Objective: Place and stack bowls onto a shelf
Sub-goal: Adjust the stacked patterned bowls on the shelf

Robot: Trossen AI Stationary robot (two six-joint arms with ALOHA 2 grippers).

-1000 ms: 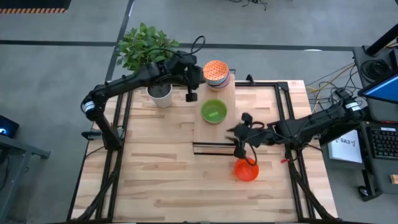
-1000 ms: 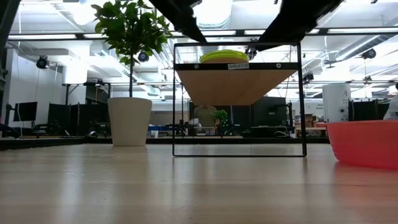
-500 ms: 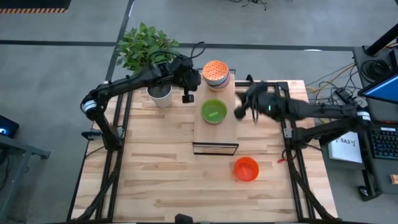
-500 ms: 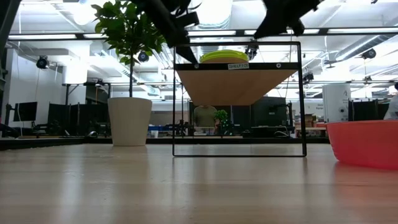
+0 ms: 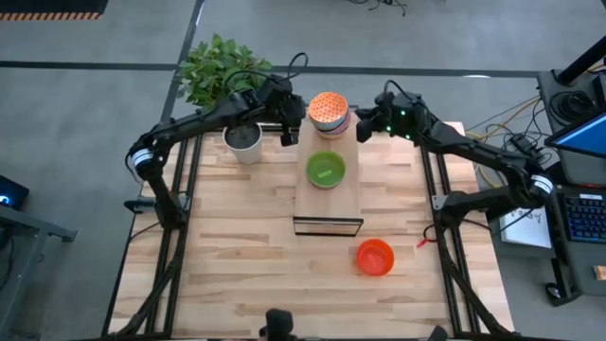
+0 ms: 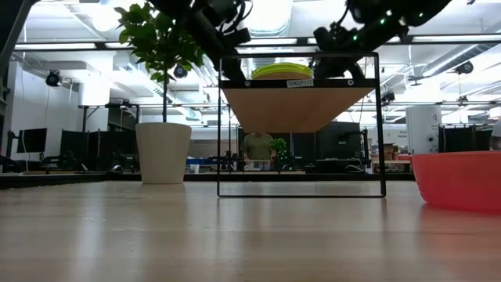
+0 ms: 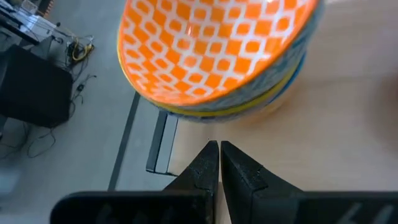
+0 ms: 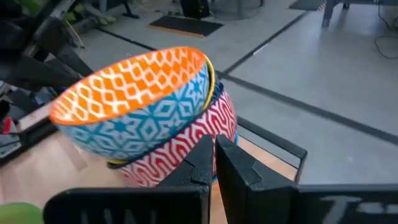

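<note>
A stack of patterned bowls (image 5: 328,111), its top bowl orange and white, stands at the far end of the shelf (image 5: 348,204). That top bowl sits tilted on a blue one and a red-patterned one (image 8: 186,152). A green bowl (image 5: 325,170) rests at the shelf's middle, and a red bowl (image 5: 375,257) sits on the table near the shelf's near end. My left gripper (image 5: 289,135) is shut just left of the stack, its tips (image 7: 218,149) a little short of it. My right gripper (image 5: 364,131) is shut just right of the stack. My right gripper has its shut fingertips (image 8: 219,144) level against the side of the red-patterned bowl (image 8: 217,121) low in the stack, coming from the table's right. Whether they touch it, I cannot tell.
A white plant pot (image 5: 244,142) with a leafy plant stands at the table's far left, close behind my left arm. The shelf's dark frame (image 6: 301,125) lifts it above the tabletop. Bare wood lies at the table's near left (image 5: 237,275).
My right gripper has left its place above the red bowl and swung up and toward the table's far edge, ending beside the stack's right side. The red bowl stays on the table. My left gripper has shifted slightly toward the far edge.
</note>
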